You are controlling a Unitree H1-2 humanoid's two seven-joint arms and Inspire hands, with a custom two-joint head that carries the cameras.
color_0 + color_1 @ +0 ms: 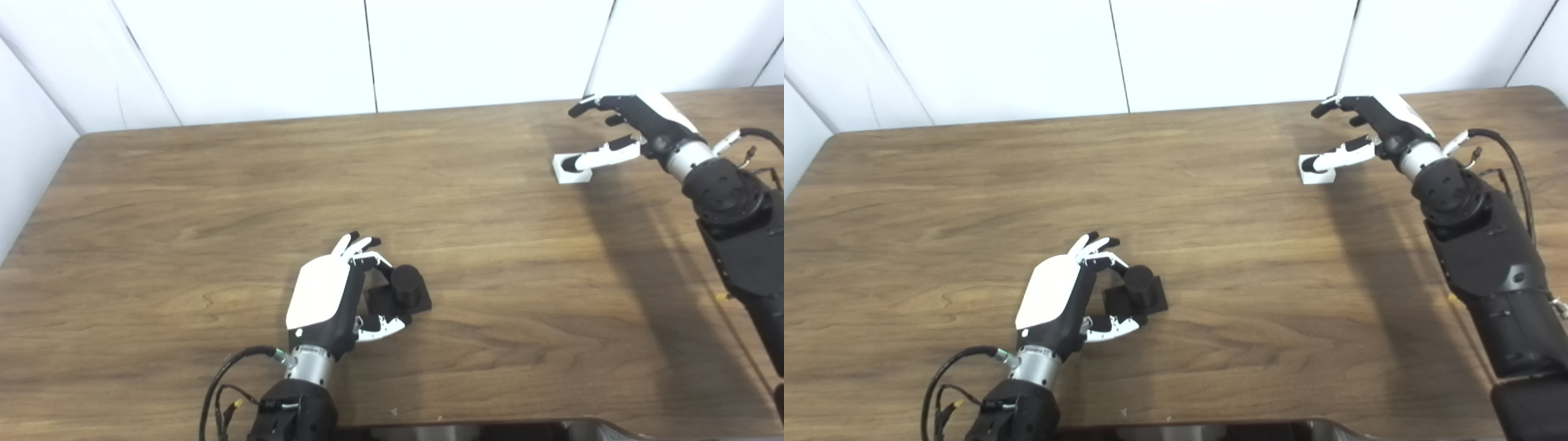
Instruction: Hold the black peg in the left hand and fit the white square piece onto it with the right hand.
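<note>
The black peg [405,286], a short cylinder on a square black base, rests on the wooden table [184,202] near the front centre. My left hand [331,294] lies just left of it, fingers curved above the base and thumb below it, open around it without a firm hold showing. The white square piece [572,169] lies flat at the far right. My right hand [637,128] hovers over it, open, with the thumb stretched across the piece's top and the fingers spread above and behind.
White wall panels [367,55] stand behind the table's far edge. A dark rounded part [490,430] runs along the bottom of the picture. Cables [223,380] loop beside my left wrist and near my right forearm [1482,245].
</note>
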